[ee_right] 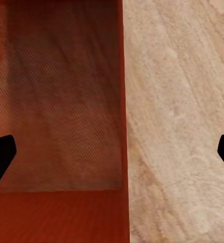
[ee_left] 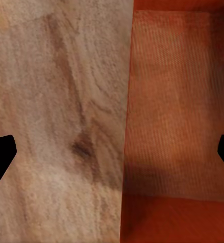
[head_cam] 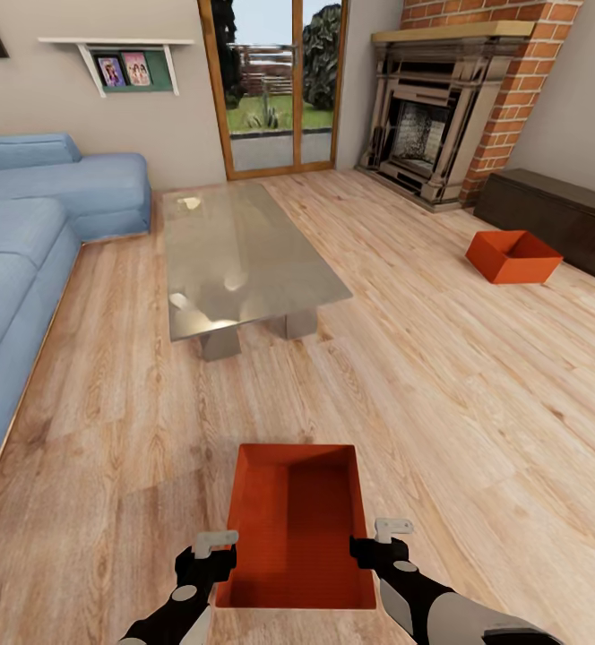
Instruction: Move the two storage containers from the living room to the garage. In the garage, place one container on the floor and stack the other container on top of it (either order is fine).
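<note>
Head view cuts my arms off at the lower edge. I have the left pincer (head_cam: pixel 215 540) and right pincer (head_cam: pixel 392 527) spread open, each straddling a long wall of the near storage container (head_cam: pixel 299 524) on the wood-plank floor (head_cam: pixel 477 385); its long axis runs away from me. A second container (head_cam: pixel 513 256) sits skewed near the brick fireplace (head_cam: pixel 441 107).

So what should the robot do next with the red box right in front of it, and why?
Probably lower both tools and close them on the near container's side walls. The left tool and right tool are open, each straddling a wall's rim, and nothing is gripped yet.
</note>
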Robot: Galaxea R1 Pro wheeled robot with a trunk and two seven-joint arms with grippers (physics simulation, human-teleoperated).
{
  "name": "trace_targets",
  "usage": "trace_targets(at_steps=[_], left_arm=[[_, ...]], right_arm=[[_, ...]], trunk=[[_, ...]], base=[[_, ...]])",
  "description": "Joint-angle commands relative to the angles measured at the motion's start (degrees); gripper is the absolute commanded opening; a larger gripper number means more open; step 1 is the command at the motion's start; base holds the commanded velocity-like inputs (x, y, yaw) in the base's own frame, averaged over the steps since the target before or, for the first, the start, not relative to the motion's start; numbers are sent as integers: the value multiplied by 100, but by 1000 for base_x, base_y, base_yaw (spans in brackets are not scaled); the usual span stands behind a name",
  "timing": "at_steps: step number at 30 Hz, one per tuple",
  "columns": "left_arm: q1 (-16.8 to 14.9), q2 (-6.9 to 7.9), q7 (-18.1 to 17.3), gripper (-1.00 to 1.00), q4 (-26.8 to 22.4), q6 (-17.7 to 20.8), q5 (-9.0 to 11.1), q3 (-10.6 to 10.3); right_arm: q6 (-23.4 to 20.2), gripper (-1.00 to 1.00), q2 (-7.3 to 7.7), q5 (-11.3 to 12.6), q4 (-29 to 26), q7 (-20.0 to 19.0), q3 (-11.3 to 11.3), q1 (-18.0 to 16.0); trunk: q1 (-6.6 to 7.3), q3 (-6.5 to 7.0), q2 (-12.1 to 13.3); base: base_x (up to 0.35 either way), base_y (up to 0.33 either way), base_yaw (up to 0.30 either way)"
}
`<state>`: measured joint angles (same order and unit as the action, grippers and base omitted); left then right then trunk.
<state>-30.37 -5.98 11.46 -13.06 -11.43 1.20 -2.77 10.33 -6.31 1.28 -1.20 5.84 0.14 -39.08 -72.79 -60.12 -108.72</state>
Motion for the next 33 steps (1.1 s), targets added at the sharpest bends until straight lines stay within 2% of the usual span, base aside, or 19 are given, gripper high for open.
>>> trace_targets(at_steps=[1,33], left_arm=[[-4,0,32,100,5,-17,12,-30],[-4,0,32,100,5,-54,12,-30]], right_arm=[[21,100,-2,13,6,15,4,-3],[21,100,7,30,6,13,4,-3]], trunk=[[-22,-22,-43],[-725,-597,-1327]], base=[[0,0,0],[0,0,0]])
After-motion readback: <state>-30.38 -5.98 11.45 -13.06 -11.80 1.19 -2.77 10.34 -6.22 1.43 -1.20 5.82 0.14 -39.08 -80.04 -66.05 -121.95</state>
